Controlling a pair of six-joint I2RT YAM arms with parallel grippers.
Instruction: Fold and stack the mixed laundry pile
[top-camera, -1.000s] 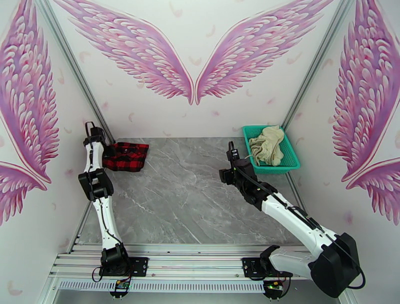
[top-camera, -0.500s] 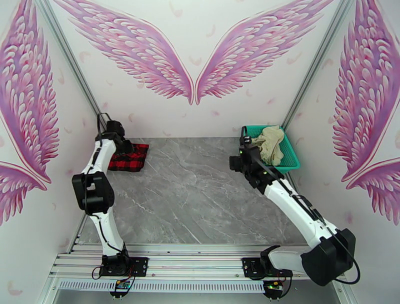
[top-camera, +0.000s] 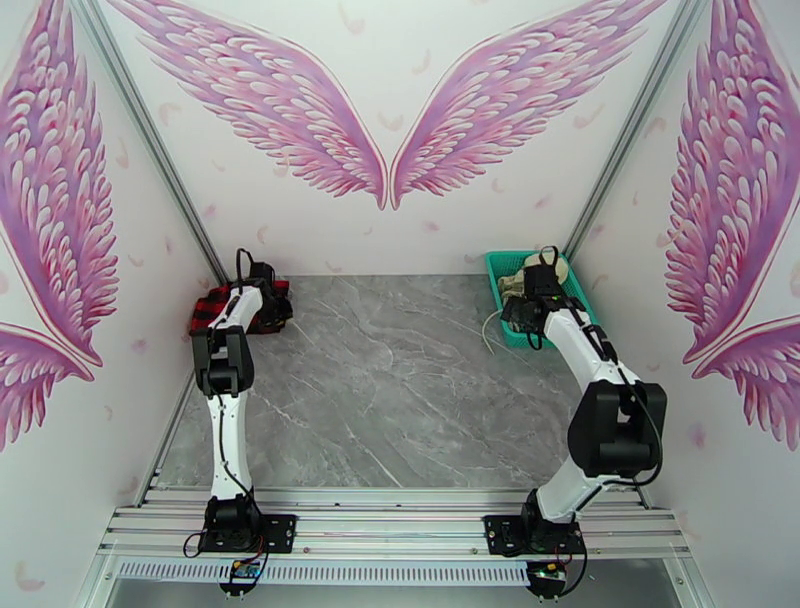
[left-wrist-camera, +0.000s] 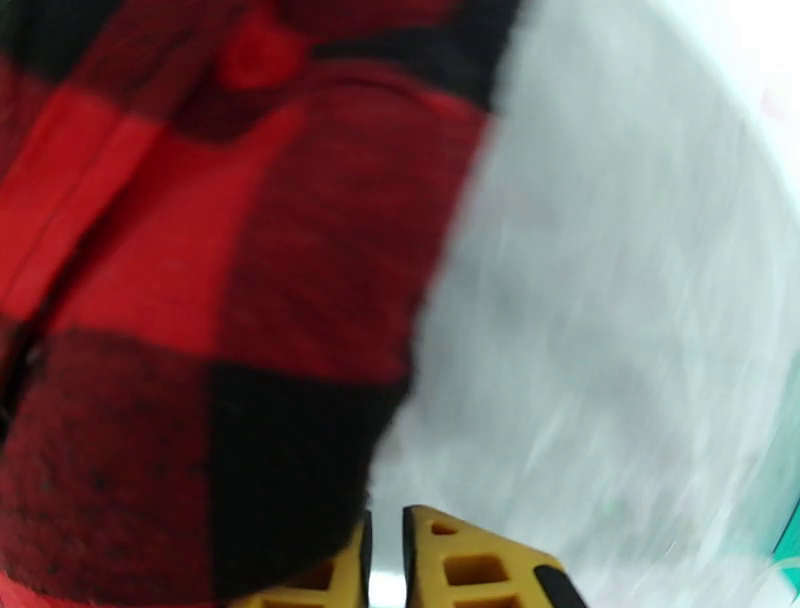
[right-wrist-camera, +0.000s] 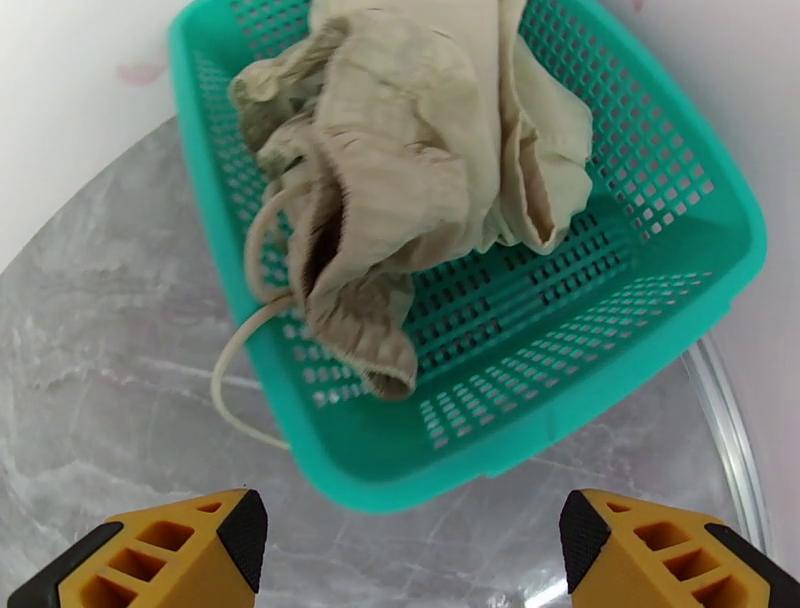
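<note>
Reaching in, close your spread right fingers (right-wrist-camera: 180, 545) on a thick fold of the cream garment (right-wrist-camera: 400, 150). Your left fingers (left-wrist-camera: 460, 560) sit nearly together at the shirt (left-wrist-camera: 200, 300); grip unclear.

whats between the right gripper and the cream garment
Right wrist view: bare marble table, then the teal basket's near wall, separate the right gripper from the cream garment.
</note>
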